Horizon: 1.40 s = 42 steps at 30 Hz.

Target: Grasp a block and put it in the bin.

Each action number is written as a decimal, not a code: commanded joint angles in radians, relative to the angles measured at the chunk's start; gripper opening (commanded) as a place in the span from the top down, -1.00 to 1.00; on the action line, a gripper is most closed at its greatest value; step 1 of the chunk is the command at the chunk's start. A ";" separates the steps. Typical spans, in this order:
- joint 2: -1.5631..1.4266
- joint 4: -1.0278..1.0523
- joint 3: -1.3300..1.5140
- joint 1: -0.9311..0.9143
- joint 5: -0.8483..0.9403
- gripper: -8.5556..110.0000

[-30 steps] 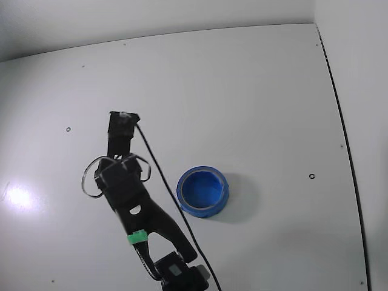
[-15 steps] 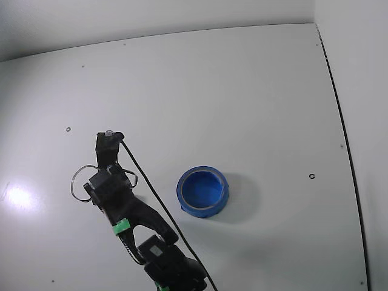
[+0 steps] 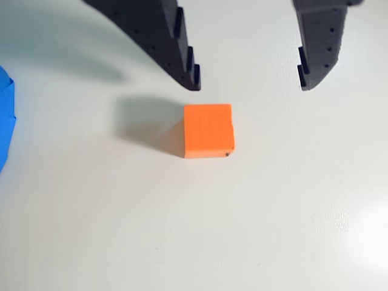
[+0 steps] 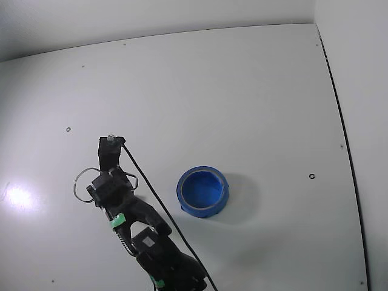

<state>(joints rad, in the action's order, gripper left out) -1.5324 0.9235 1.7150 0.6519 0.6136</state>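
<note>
The block (image 3: 208,130), an orange cube in the wrist view, sits on the white desk (image 3: 254,218) just below the spread fingers (image 3: 183,54), untouched. The gripper (image 3: 250,83) holds nothing. The blue bowl (image 4: 203,191) stands apart, right of the arm in the fixed view.

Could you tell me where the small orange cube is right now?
In the wrist view, the small orange cube rests on the white table, just below the open black gripper, right of the blue bowl.

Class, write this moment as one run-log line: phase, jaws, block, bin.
phase: pre-grasp | jaws: open, above block | block: on table, untouched | bin: empty, apart from block
</note>
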 commanded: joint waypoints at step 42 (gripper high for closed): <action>0.025 -0.046 -0.060 -0.109 0.086 0.46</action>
<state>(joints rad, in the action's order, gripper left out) -1.4987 0.8912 1.7150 0.5415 0.6903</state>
